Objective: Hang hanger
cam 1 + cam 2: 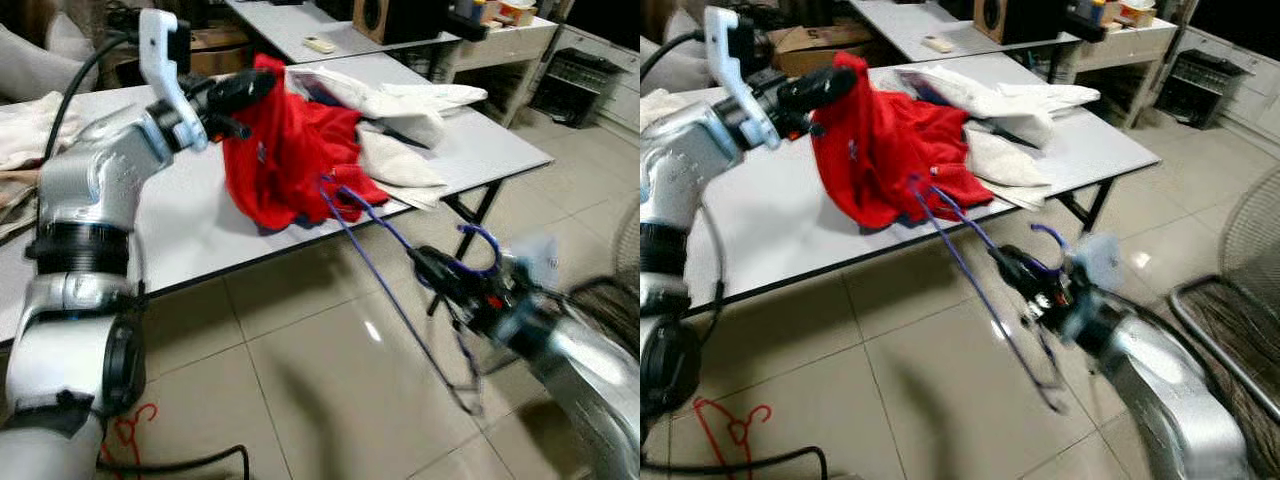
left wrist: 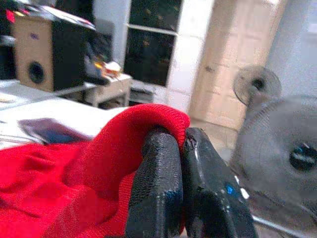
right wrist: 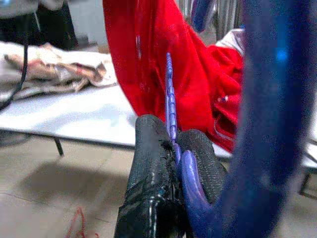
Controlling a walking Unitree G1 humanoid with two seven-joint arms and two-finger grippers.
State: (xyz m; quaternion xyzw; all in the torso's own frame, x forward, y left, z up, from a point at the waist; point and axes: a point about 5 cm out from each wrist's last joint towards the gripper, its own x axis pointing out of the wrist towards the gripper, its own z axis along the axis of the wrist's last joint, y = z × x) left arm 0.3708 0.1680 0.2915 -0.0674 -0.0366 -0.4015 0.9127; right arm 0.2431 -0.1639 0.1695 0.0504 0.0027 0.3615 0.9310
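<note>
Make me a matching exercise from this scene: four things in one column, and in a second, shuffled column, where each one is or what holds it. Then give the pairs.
Things:
1. red garment
2. blue hanger
3. red hanger
4. white clothes

Places or states:
A. lying on the floor tiles
B. pinched at its top by the left end effector, lifted above the table
C. heaped on the table beyond the red cloth
D. clamped in the right end effector, one end reaching to the red cloth

Pairs: 1-B, 2-D, 3-A, 4-C
</note>
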